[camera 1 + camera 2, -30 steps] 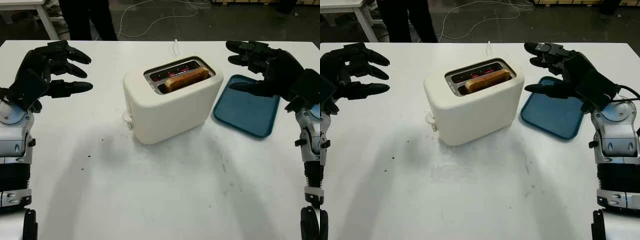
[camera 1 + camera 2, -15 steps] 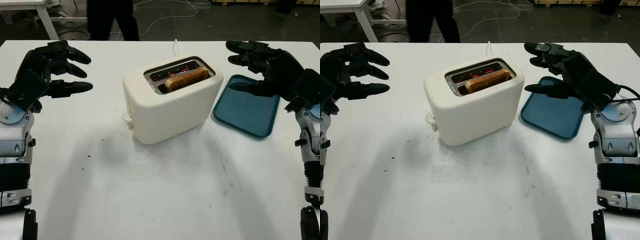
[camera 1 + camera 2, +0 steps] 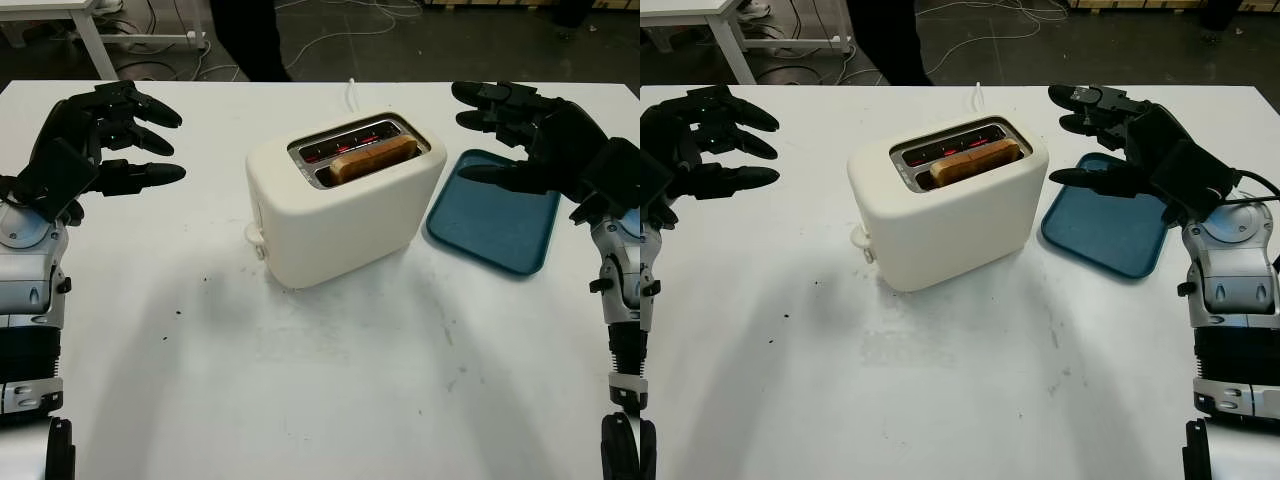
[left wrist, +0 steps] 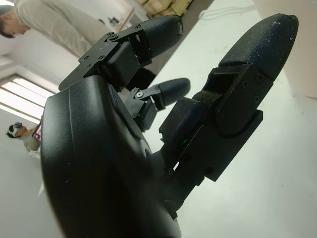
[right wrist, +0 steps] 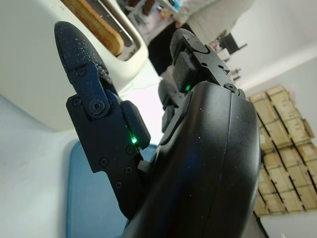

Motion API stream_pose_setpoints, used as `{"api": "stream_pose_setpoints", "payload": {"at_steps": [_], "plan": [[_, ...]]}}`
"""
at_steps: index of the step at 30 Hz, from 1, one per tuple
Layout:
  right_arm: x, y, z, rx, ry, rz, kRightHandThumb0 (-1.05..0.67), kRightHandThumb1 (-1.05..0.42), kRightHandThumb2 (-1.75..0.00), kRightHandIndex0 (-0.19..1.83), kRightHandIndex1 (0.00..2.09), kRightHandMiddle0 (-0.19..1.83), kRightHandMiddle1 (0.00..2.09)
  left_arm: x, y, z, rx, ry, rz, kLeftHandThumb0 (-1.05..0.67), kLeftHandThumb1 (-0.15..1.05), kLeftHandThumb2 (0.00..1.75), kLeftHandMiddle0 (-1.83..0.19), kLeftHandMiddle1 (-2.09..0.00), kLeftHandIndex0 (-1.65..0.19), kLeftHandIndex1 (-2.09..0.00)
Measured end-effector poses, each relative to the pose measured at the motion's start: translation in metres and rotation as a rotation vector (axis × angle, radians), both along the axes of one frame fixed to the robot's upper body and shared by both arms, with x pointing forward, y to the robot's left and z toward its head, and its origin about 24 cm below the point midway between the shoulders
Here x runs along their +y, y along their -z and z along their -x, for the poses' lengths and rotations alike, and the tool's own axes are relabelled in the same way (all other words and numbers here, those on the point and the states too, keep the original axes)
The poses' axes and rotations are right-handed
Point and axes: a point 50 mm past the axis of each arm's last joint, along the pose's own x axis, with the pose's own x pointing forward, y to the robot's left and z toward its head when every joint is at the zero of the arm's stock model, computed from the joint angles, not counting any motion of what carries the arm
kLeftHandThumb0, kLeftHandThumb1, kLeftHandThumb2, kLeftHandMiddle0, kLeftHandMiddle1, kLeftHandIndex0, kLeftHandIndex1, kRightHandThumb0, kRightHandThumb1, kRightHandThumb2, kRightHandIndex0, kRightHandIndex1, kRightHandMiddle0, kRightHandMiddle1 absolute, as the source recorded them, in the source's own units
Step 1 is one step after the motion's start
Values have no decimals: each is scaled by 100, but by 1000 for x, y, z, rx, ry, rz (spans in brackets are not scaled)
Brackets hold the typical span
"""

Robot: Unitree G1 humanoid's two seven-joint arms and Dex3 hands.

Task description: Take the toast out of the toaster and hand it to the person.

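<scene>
While both hands hold nothing, the left eye view puts a cream toaster point(image 3: 345, 200) at the centre of a white table point(image 3: 300, 380), with one slice of toast point(image 3: 374, 158) standing in the slot nearer the camera and red glowing elements in the slot behind it. At the left edge of the frame the left hand point(image 3: 95, 145) is raised above the table, empty and uncurled, well apart from the toaster. At the right edge the right hand point(image 3: 530, 140) is raised likewise, empty and uncurled, over the far corner of a blue tray point(image 3: 495, 215) that lies flat just right of the toaster. A white cord point(image 3: 352, 92) runs from behind the toaster toward the top of the frame, and a person's dark legs point(image 3: 248, 35) stand past the table's far edge at upper centre.

From the right eye view the same layout sits a little further left, with a small lever knob point(image 3: 859, 237) jutting from the toaster's left end.

Seen from the left wrist, that hand's black fingers point(image 4: 257, 44) extend over bare white table, gripping nothing, and a person in light clothing point(image 4: 54, 25) shows in the upper left.

Seen from the right wrist, the fingers point(image 5: 79, 49) reach toward the toaster wall without touching it; the toast shows in the slot at upper left and the tray lies at lower left.
</scene>
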Motion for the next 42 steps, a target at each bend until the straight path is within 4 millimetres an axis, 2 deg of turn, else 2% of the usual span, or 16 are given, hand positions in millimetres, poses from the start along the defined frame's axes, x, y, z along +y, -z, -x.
{"api": "stream_pose_setpoints", "payload": {"at_steps": [42], "plan": [[1,0,-1,6,1,-4,-70,-74,0,10,60,43,0,0,-1,0,-5,1,-1,-105,58,0,-68,-102,-65,-95]]}}
